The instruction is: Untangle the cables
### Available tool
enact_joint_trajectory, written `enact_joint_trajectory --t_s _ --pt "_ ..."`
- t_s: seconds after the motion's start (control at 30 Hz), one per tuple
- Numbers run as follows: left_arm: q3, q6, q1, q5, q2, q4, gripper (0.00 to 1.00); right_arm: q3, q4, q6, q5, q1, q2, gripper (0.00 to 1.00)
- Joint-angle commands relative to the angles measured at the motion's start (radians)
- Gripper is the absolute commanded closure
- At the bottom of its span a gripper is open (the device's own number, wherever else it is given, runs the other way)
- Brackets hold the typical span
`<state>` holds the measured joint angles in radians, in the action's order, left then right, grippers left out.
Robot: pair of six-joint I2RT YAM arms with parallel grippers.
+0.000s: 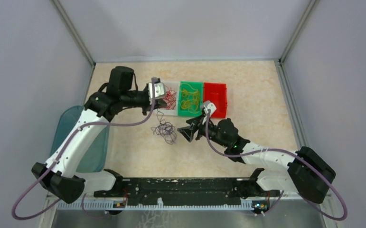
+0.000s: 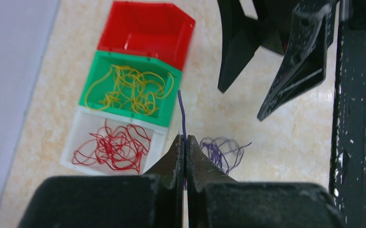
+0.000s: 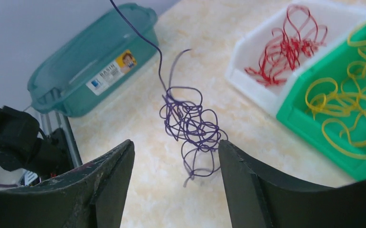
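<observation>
The dark purple cables (image 1: 165, 131) lie in a loose tangle on the table (image 1: 261, 95), at about 7 o'clock from the row of bins in the top view. One purple strand (image 2: 182, 111) is lifted out of the tangle and pinched in the left gripper (image 2: 185, 142), whose fingers are pressed together on it. The right gripper (image 3: 175, 145) is held at 3 o'clock of the tangle with its fingers spread wide, touching nothing. A heap of red cables (image 2: 114, 147) is held in the white bin (image 2: 83, 118). Yellow cables (image 2: 133, 88) are curled in the green bin (image 2: 124, 117) touching it, and a red bin (image 2: 145, 40) is set against that one. An open teal box (image 3: 90, 57) is seen at 9 o'clock of the tangle.
</observation>
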<state>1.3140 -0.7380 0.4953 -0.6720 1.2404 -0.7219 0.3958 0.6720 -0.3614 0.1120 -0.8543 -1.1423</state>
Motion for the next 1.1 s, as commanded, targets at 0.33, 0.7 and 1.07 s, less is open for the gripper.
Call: enact_joint_trajectory --t_s 0.33,0.7,1.07 --pt "0.264 0.264 0.018 -0.115 -0.029 -0.063 1.00 0.348 0.384 0.014 0.173 -0.023 -0.201 0.29" --pt "0.389 0.344 0.033 -0.118 -0.021 -0.017 1.00 0.400 0.343 0.041 0.197 -0.080 -0.310 0.37" --pt "0.571 0.418 0.051 -0.101 0.009 0.047 1.00 0.268 0.441 -0.042 0.149 -0.103 -0.405 0.59"
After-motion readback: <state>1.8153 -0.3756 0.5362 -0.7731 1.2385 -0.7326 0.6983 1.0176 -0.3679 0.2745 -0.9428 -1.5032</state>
